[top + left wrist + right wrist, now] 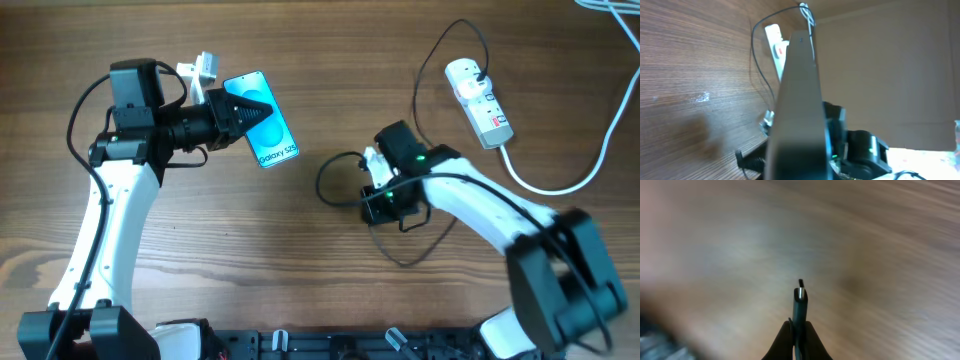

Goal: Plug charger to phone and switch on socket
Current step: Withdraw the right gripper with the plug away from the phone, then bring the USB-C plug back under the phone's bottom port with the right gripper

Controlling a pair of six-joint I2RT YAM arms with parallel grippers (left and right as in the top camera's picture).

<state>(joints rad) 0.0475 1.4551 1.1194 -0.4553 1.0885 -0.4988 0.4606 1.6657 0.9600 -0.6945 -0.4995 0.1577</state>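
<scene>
Phone (272,135) pinched in my left gripper (243,111) near the far edge. My right gripper (799,331) clamps the charger (800,302) tip, mid-table.

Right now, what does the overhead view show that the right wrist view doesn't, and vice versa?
Only overhead: the left tool gripping the phone, cyan screen up; the power strip on the right side with its thick white cord; the charger looping from the strip to the right tool.
Only right wrist: the connector tip close up, clamped between the fingers, pointing out over blurred wood.
Both: the right tool holding the charger over the wooden table.
</scene>
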